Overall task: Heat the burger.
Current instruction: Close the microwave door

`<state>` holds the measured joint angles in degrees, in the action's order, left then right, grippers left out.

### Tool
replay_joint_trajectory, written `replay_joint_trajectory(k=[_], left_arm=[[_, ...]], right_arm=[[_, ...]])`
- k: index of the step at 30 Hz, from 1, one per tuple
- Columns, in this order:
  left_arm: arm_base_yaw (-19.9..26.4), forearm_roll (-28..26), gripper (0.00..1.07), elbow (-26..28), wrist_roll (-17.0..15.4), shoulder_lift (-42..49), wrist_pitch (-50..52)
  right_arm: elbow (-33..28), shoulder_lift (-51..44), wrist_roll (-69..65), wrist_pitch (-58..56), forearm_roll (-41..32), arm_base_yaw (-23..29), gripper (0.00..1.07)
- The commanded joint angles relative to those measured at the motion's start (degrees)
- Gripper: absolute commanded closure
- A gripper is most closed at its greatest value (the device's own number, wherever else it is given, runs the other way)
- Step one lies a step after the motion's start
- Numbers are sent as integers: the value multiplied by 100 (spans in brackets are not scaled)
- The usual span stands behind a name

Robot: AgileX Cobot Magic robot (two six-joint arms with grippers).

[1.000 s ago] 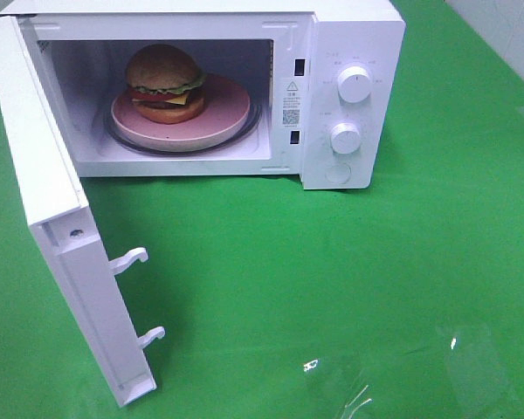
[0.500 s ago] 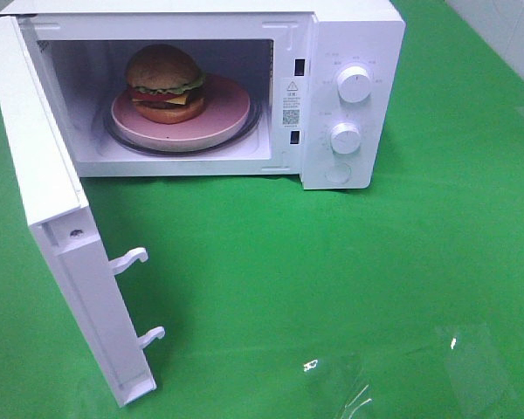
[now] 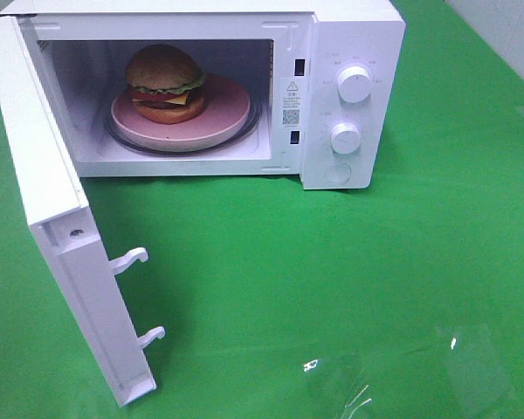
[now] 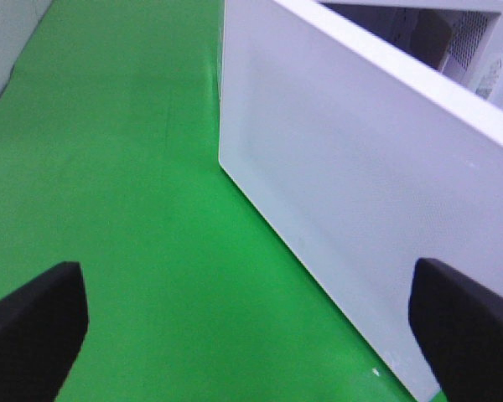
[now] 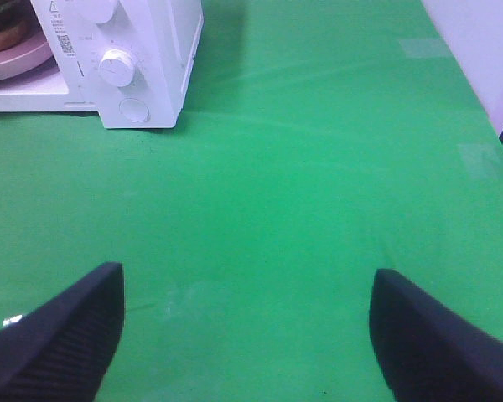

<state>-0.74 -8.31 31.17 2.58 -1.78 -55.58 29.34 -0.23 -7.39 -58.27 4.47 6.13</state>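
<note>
The burger sits inside the microwave, on the left part of a pink plate that covers most of the cavity floor. The door stands swung wide open to the left. Its two latch hooks stick out from the free edge over the green surface. Two white knobs sit one above the other on the panel to the right of the cavity.

The left hand hangs low over the surface on the outer side of the door. Its fingers are spread wide with nothing between them, and the door's outer face runs close by one of them. The right hand is spread just as wide and holds nothing. It is over the green in front of the microwave's right side, well apart from it, and faces the knob panel.
</note>
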Motion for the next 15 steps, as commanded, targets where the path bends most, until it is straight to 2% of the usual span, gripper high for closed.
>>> replay_joint_trajectory(k=[1,2,3,4,5,6,7,9,10,11,12,13,14,15], left_arm=[[-29,23,16,63,-46,-97,246],[-29,23,24,63,-29,-264,521],[-29,23,24,63,-29,-264,521],[-29,40,34,63,-29,-447,745],[-29,40,34,63,-29,-447,745],[-29,63,47,63,-29,-647,945],[-29,63,47,63,-29,-647,945],[-29,103,70,63,-34,-997,1232],[-29,103,70,63,-34,-997,1232],[-29,103,78,63,-34,-1071,1295],[-29,103,78,63,-34,-1071,1295],[-29,120,96,63,-34,-1192,1421],[-29,126,107,34,-34,-1289,1553],[-29,126,107,34,-34,-1289,1553]], right_arm=[[-11,-143,11,74,11,-34,31],[-11,-143,11,74,11,-34,31],[-11,-143,11,74,11,-34,31],[-11,-143,11,74,11,-34,31],[-11,-143,11,74,11,-34,31],[-11,-143,11,74,11,-34,32],[-11,-143,11,74,11,-34,32],[-11,-143,11,74,11,-34,32],[-11,-143,11,74,11,-34,32],[-11,-143,11,74,11,-34,32],[-11,-143,11,74,11,-34,32],[-11,-143,11,74,11,-34,32],[-11,-143,11,74,11,-34,32],[-11,-143,11,74,11,-34,32]])
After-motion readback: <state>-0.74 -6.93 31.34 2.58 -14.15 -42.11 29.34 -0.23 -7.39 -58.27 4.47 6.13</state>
